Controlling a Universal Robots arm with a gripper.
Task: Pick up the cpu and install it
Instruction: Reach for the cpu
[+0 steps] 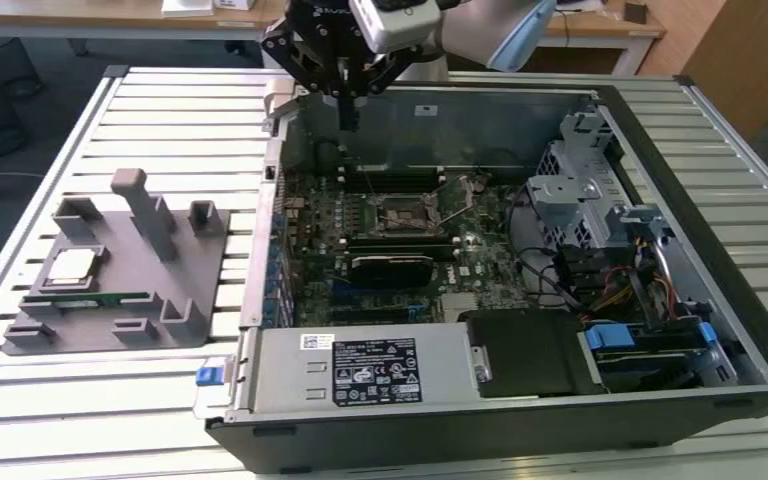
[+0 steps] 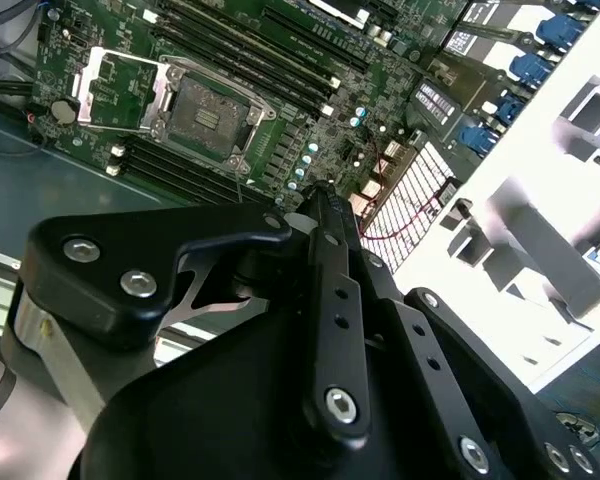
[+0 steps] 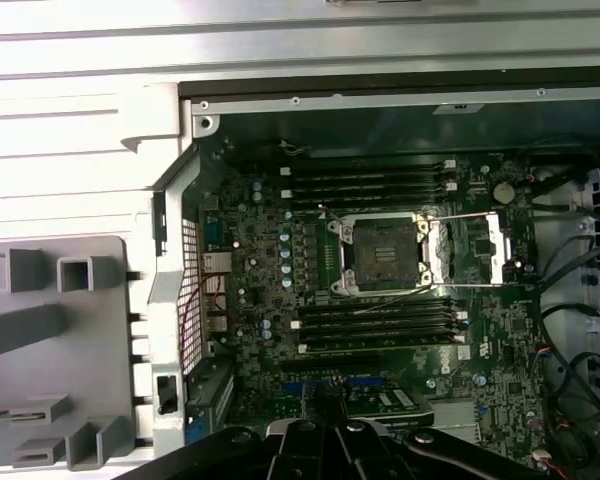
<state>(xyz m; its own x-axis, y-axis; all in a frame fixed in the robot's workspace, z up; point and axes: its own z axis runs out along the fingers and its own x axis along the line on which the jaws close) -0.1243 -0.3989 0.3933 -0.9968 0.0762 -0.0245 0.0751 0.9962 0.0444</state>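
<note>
cpu (image 1: 71, 268) not yet picked: seen lying on the grey fixture (image 1: 157, 335) on the bench (image 1: 64, 420), well apart from the tool (image 1: 347, 120). Tool is held over the open case (image 1: 491, 115), closed, nothing gripped. Socket (image 3: 380, 255) seen open and empty. Pick and install both outstanding.

No legible print; black label (image 1: 373, 372) on power supply (image 1: 288, 385)

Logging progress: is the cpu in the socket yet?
Out. The cpu lies on the grey holder outside the case; the socket stands open and empty.
</note>
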